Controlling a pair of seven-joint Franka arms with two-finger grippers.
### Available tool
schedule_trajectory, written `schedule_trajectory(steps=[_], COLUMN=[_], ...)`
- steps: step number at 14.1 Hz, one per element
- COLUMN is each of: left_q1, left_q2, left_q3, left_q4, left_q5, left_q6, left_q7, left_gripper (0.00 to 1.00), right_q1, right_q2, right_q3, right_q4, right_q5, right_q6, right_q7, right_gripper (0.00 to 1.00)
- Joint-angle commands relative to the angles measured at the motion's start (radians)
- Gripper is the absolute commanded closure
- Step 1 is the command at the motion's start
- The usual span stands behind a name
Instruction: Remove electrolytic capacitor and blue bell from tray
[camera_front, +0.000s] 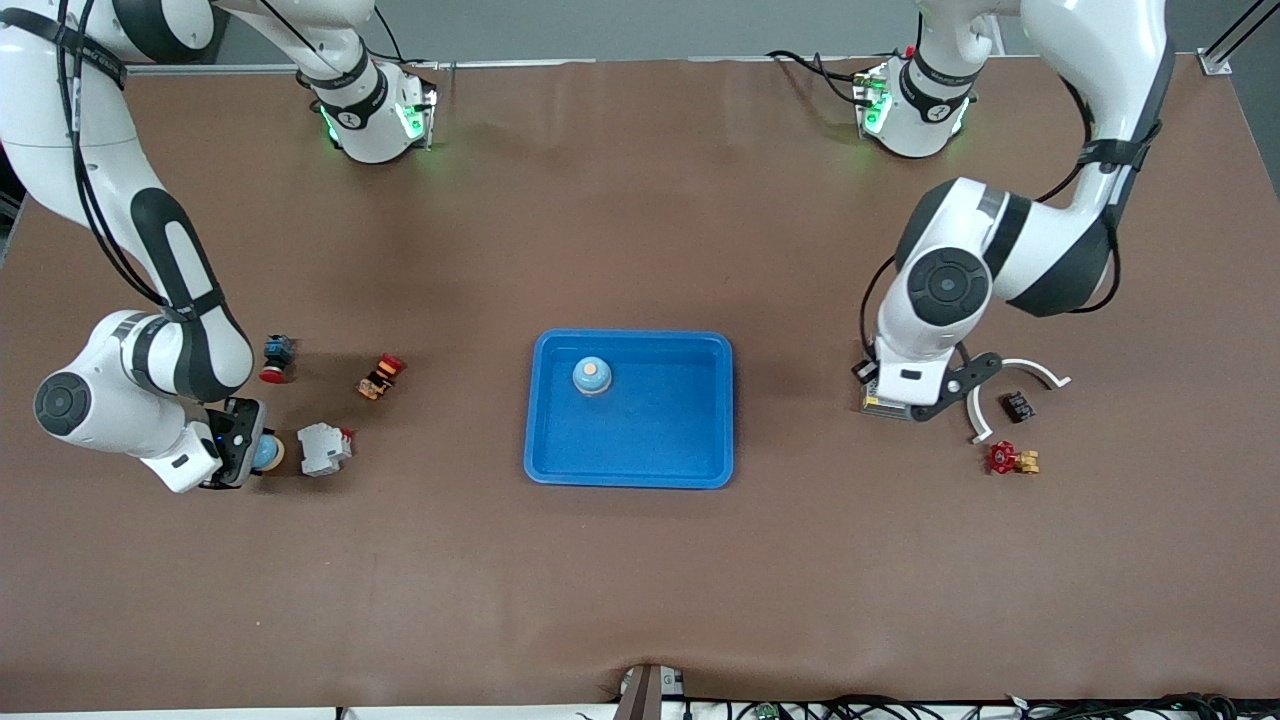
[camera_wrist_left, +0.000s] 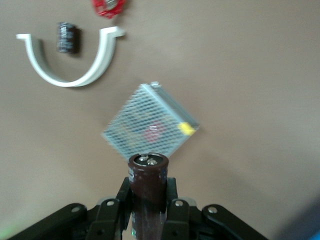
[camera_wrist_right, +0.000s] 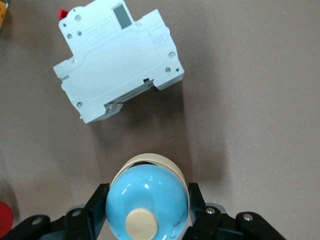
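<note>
While both arms carry loads, the risks lie in the set-down.

Nearest the camera, toward the left arm's end from the tray: red valve. Toward the right arm's end from the tray: right gripper, low over the tabletop, clenched on a blue bell. White breaker lies just beside that bell.

Mid-row: left gripper is out past the tray toward the left arm's end, over a mesh box, grasping a brown capacitor upright. Near it, a white curved bracket lies around a small dark cylinder.

Farther: a second bell sits in the tray's corner farthest from the camera, toward the right arm's end. Outside the tray on that side: yellow switch, then red button.

Risks:
- Capacitor let go where it hangs would land on the mesh box, likely toppling and rolling.
- Bell lowered so close to the breaker could clip it and tip.
- One bell is in the tray; if both count, the job is unfinished.

Count: bells two; brown capacitor one; dark cylinder one; tray, breaker, mesh box, bracket, valve, switch, button one each.
</note>
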Motion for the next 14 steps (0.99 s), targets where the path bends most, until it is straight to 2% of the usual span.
schedule_trajectory(steps=[1,2,3,6,9,14], left_q1=[0.073,0.102,0.137,0.246,0.353,0.446], left_q2=[-0.051,-0.051,-0.051,-0.050,-0.027,0.011], left_q3=[-0.004,-0.003,-0.003,-0.003,-0.001,0.000], left_q4=[-0.116,-0.142,-0.163,-0.208,-0.243,-0.355], left_q5=[-0.009,-0.007,-0.006,0.005,0.008,0.100], left_q6=[0.018,0.022,0.028,0.036,0.111,0.338], left_q7=[0.070,0.092,0.128,0.265,0.401,0.469], left_gripper=[1.00,1.00,1.00,1.00,1.00,1.00], right_q1=[-0.025,-0.025,-0.025,-0.026,-0.019,-0.008], right_q2=[-0.002,-0.002,-0.002,-0.005,-0.017,-0.055], right_q3=[0.020,0.020,0.020,0.021,0.020,0.020], right_q4=[-0.008,-0.007,-0.007,-0.001,0.025,0.192], right_q5=[0.019,0.019,0.019,0.028,0.070,0.068], right_q6=[0.011,0.011,0.010,-0.001,-0.038,-0.294], right_q7=[-0.025,-0.025,-0.024,-0.019,-0.010,0.114], right_gripper=[0.57,0.38,0.00,0.00,0.00,0.00])
